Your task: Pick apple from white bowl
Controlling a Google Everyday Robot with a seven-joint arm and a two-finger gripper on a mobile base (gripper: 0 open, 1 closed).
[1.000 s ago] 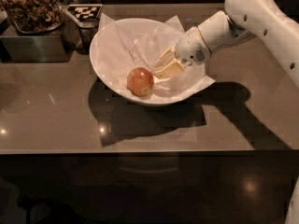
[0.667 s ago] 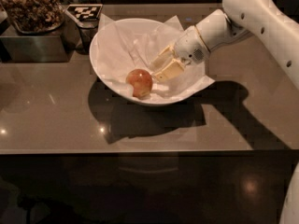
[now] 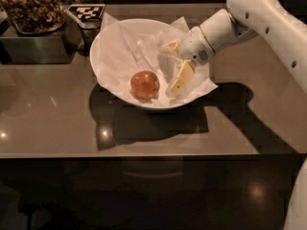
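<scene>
One apple [image 3: 145,84] is what we see in the white bowl [image 3: 99,48], low on the near slope of its inside and a little left of the middle, resting on the crinkled white paper [image 3: 125,51] that lines it. The paper's corners stick out over the rim at the back and at the right. We find the gripper [image 3: 168,68] inside the bowl too, just right of the apple, with its two pale fingers [image 3: 181,77] spread wide and nothing between them. One finger points toward the left of the bowl. The other slants down toward the paper beside the fruit, and a strip of paper shows between it and the apple. We follow the white arm [image 3: 259,18] up and away to the right edge. The bowl stands on a brown counter [image 3: 53,123] and casts a dark shadow [image 3: 158,126] toward us. Behind it at the left we note a checkered marker [image 3: 87,11] and a dark container [image 3: 31,8] heaped with brown pieces.
</scene>
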